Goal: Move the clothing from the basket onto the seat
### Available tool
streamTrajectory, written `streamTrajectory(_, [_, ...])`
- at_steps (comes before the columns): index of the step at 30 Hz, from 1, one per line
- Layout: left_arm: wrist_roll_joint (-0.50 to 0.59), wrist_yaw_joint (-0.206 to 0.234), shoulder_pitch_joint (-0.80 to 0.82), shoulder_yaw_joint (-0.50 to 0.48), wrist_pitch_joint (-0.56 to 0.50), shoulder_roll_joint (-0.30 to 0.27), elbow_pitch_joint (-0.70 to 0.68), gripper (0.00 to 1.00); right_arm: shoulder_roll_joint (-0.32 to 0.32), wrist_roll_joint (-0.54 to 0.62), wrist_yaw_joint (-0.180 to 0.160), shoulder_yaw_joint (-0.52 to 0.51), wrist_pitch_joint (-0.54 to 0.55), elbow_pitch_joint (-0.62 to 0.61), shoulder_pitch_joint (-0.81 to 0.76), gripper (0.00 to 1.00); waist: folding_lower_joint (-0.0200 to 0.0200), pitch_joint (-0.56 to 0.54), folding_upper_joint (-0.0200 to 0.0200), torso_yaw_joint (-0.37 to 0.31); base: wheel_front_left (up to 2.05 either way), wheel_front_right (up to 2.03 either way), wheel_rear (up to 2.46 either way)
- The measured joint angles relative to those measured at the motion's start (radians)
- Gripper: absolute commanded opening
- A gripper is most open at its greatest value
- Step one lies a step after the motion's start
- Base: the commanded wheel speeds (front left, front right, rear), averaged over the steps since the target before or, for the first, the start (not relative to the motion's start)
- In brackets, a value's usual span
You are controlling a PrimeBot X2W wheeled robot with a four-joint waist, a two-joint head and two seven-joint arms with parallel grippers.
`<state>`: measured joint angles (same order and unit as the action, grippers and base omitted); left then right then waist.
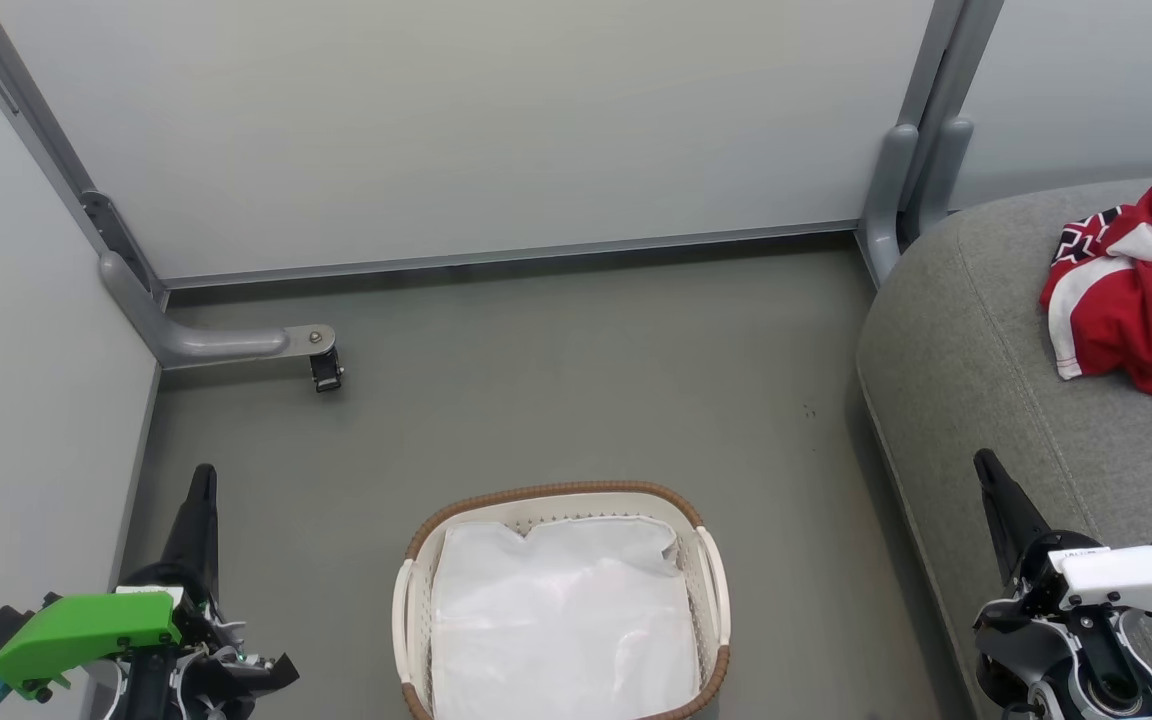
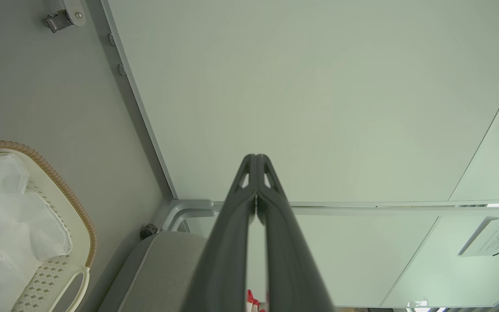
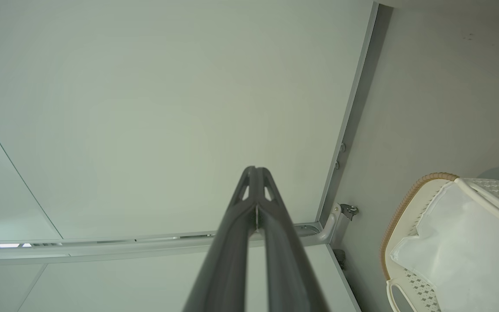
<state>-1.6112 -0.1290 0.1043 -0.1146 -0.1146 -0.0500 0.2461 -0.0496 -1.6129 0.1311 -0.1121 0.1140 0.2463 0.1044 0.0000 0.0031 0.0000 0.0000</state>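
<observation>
Left gripper, head view: seen at the lower left over the floor; its dark fingers are pressed together and nothing is pinched.
Right gripper, head view: seen at the lower right, before the edge of the seat; its fingers are likewise closed on nothing.
Basket, head view: placed on the floor between the two grippers. A flat white sheet is seen in it, and no red cloth.
Clothing, head view: laid as a red and white crumpled heap on the seat, at the right edge, well apart from the basket.
Left wrist view: the left gripper is shown with the tips touching, pointed at the pale wall panel. The basket with the white sheet is at the left. A corner of the seat and a small red piece of the clothing are at the bottom.
Right wrist view: the right gripper is shown closed and empty. The basket at the right holds the white sheet.
Progress: the move is judged to be done or almost done. Whether both garments are in the heap cannot be counted, and what is under the sheet is hidden.
</observation>
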Motion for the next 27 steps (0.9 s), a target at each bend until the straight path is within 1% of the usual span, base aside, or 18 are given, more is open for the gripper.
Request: streamTrajectory(27, [0.000,0.000,0.000,0.000,0.000,0.000,0.000,0.00,0.000,0.000,0.000,-0.001,0.000,0.000,0.000,0.00,0.0000,0.000,0.0000,0.000,0.00,0.00,0.00])
